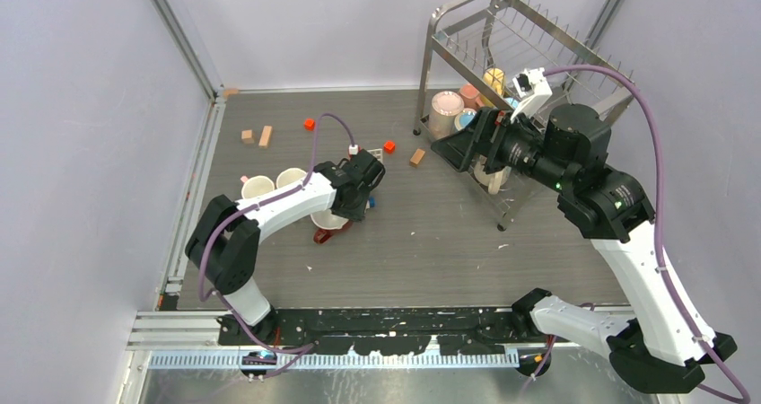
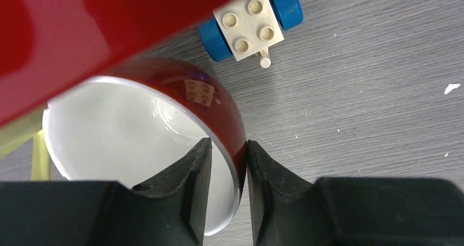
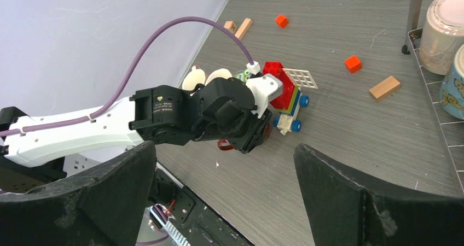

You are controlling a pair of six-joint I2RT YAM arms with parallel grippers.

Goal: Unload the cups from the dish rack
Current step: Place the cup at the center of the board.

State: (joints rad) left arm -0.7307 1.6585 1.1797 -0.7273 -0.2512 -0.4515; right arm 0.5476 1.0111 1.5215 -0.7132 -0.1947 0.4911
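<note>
The dark red mug [image 2: 219, 101] stands mouth-up on the bench [image 2: 355, 120], left of centre, and looks to be out of the rack and set down. The left gripper [image 2: 230, 143] straddles its wall from above, one finger [image 2: 191, 191] inside the mug and the other outside. The jaws are only narrowly apart. A sliver of white shows between the inner finger and the wall, so I cannot tell whether they pinch the mug or merely flank it.

The step in hand looks like the release. To do it well, open just enough that both pads come off the glaze. Then lift straight up along the wall, so the inner finger does not hook the rim and tip the mug. Avoid swinging to the far side, because a toy car with blue wheels [image 2: 251, 19] sits just beside the mug there.

Two pale mugs [image 1: 258, 187] stand upright together, further left on the bench.

At the far right is the dish rack [image 1: 529, 36]. Its lower tier holds more cups, among them a beige mug [image 1: 446, 112] and a light blue one [image 3: 454, 87]. The right gripper [image 3: 224, 153] hangs beside that tier, its jaws spread wide and holding nothing. It looks placed to take the next cup once the left arm is clear.
</note>
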